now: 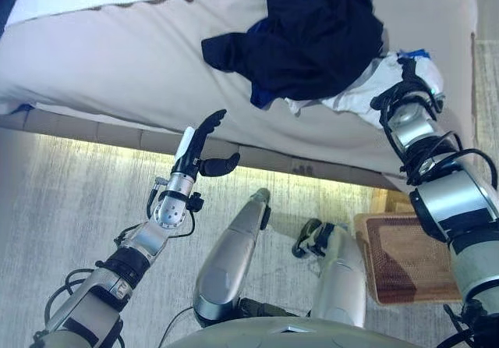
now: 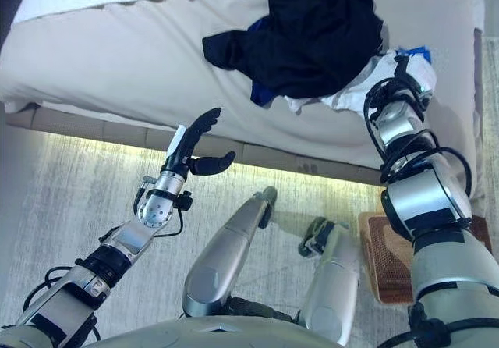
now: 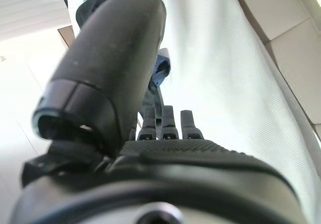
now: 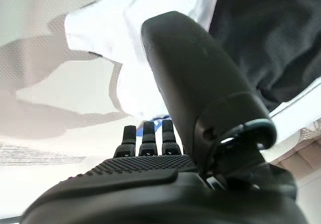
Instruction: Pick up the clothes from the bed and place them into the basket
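A pile of dark navy clothes [image 1: 312, 40] lies on the beige bed [image 1: 117, 59], with a white garment [image 1: 359, 90] with a bit of blue under its right side. My right hand [image 1: 407, 73] is open at the bed's right end, its straight fingers [image 4: 145, 133] just over the white garment [image 4: 100, 33], and the dark clothes [image 4: 271, 33] are beside it. My left hand [image 1: 195, 154] is open and empty, raised in front of the bed's near edge, well left of the clothes. Its fingers [image 3: 165, 121] point along the bed cover.
A brown woven basket [image 1: 405, 254] stands on the pale carpet at the lower right, beside my right arm. The bed's near edge runs across the view, with a lit gap under it. The left part of the bed is bare.
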`<state>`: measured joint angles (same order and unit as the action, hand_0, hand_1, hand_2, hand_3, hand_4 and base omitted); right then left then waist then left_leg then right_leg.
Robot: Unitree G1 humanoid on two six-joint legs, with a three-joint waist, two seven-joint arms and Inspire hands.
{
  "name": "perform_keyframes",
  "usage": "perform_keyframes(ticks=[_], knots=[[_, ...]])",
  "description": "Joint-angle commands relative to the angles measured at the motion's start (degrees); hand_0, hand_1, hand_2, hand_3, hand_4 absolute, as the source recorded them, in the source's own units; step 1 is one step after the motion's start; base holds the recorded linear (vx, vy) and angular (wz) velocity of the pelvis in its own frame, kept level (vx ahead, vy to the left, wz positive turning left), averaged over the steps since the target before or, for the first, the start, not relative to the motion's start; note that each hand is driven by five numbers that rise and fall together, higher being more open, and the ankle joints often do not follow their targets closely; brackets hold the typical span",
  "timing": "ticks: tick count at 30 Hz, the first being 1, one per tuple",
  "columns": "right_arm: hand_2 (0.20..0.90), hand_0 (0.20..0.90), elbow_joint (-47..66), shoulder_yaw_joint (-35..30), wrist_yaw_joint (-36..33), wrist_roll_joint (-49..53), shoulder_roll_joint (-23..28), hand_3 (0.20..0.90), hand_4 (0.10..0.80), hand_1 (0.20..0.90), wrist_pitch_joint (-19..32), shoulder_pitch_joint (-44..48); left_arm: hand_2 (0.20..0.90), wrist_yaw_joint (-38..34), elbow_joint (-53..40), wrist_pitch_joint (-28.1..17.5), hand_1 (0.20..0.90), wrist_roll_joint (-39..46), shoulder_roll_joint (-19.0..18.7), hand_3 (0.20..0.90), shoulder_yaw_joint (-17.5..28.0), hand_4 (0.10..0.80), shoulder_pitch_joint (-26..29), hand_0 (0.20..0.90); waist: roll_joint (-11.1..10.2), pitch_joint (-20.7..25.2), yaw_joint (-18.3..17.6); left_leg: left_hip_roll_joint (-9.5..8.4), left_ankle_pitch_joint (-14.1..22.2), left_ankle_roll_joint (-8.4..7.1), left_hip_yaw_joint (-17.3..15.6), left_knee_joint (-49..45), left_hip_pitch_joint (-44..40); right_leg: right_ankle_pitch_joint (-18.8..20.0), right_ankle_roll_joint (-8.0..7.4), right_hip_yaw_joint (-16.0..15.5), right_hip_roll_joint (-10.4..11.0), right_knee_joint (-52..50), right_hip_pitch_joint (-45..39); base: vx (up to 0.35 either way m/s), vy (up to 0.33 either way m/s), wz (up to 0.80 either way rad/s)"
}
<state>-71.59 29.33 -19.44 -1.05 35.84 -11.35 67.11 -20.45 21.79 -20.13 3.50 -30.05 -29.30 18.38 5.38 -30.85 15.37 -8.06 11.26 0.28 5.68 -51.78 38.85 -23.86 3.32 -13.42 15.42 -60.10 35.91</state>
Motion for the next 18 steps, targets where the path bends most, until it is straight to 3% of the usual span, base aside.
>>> perform_keyframes(ticks=[1,9,18], knots=[[0.900,0.900,2.58,3.78,-2.50,1.59,3.49,0.900,0.800,0.900,1.50,6.28,0.900,-2.85,-8.18,-4.51,0.900,0.45,-1.82,0.900,3.76,0.800,0.16,0.900,0.48,2.39,0.41,-0.73,6.86,4.57,-2.94,-4.64,0.11,2.37,1.12,0.26,-2.94,-0.89,-0.39,-0.013,-0.011,-0.03],[0.900,0.900,1.85,6.70,1.01,0.03,4.83,0.900,0.800,0.900,-3.38,10.75,0.900,-3.22,-12.50,-7.74,0.900,2.99,-3.41,0.900,5.49,0.800,-0.39,0.900,1.62,1.09,1.03,-2.12,8.10,5.14,-2.55,-11.84,6.69,0.78,1.42,1.54,-3.69,-6.94,6.09,0.009,-0.011,0.01],[0.900,0.900,0.33,7.42,6.24,-0.34,5.25,0.900,0.800,0.900,-6.98,10.66,0.900,-2.62,-15.26,-8.09,0.900,3.50,-4.91,0.900,7.10,0.800,-2.14,0.900,1.81,1.05,2.16,-2.79,8.70,5.24,-1.53,-15.31,10.21,0.03,1.31,1.08,-3.76,-9.94,9.21,0.040,-0.036,0.06]])
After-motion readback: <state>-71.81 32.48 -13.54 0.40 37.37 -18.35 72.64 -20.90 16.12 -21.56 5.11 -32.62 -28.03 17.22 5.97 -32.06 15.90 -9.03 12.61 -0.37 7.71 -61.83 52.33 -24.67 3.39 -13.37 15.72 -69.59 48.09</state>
